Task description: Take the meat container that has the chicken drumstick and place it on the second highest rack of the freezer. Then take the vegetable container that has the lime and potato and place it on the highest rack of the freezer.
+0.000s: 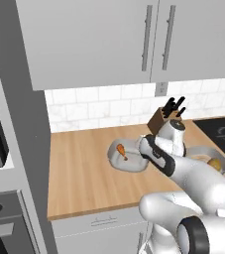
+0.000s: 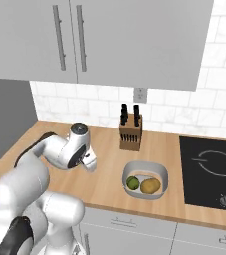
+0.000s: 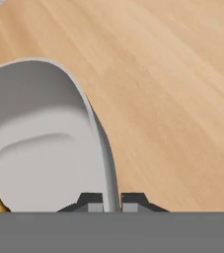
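The thin rim of the pale-grey oval meat container [image 3: 44, 148] is pinched between the closed dark fingertips of the gripper [image 3: 112, 201]; the container, with the orange-brown chicken drumstick [image 1: 122, 152] inside, is seen on the wooden countertop [image 1: 84, 168].

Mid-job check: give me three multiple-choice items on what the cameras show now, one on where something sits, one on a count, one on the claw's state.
1. Where is the knife block?
A. on the stovetop
B. on the counter by the tiled wall
C. inside a bowl

2. How many pieces of produce lie in the bowl near the stovetop?
A. two
B. one
C. four

3. What is the claw doing?
A. hanging open above the counter
B. pinching the drumstick
C. shut on the rim of the drumstick bowl

Answers:
1 B, it stands on the wooden counter against the backsplash.
2 A, a lime and a potato.
3 C, in the hand view both fingertips squeeze the thin wall, beside the drumstick.
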Motion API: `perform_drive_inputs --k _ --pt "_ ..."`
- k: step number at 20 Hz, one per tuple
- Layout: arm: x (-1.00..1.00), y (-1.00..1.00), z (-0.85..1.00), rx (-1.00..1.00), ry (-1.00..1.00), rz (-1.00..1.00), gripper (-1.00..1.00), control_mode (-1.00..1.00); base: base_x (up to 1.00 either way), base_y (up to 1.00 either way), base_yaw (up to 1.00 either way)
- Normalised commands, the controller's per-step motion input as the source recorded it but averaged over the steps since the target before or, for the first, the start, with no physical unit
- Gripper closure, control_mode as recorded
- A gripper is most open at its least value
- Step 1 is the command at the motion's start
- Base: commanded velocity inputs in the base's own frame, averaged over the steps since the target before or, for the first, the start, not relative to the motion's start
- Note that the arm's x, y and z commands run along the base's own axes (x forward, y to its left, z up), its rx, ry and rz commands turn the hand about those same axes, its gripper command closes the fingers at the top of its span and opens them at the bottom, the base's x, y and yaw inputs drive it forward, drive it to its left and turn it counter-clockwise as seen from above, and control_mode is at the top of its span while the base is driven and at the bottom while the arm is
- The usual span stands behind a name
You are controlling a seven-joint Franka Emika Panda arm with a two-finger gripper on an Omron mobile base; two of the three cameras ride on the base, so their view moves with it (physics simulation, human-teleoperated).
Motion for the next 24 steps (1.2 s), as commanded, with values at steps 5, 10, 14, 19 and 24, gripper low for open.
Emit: perform_drive_inputs --k 5,10,14,19,24 --pt "-0.44 -0.01 0.98 0.04 0.14 -0.4 1.0 -1.0 0.0 0.0 0.0" --pt "-0.64 -0.05 0.89 0.03 0.17 -0.4 1.0 -1.0 0.0 0.0 0.0" --pt "-0.81 -0.16 0.71 0.12 0.07 -0.55 1.0 -1.0 0.0 0.0 0.0" --pt "-0.7 -0.04 0.48 0.08 -0.04 -0.62 1.0 -1.0 0.0 0.0 0.0" --pt "-0.44 0.0 0.16 0.01 -0.24 -0.33 1.0 -1.0 0.0 0.0 0.0"
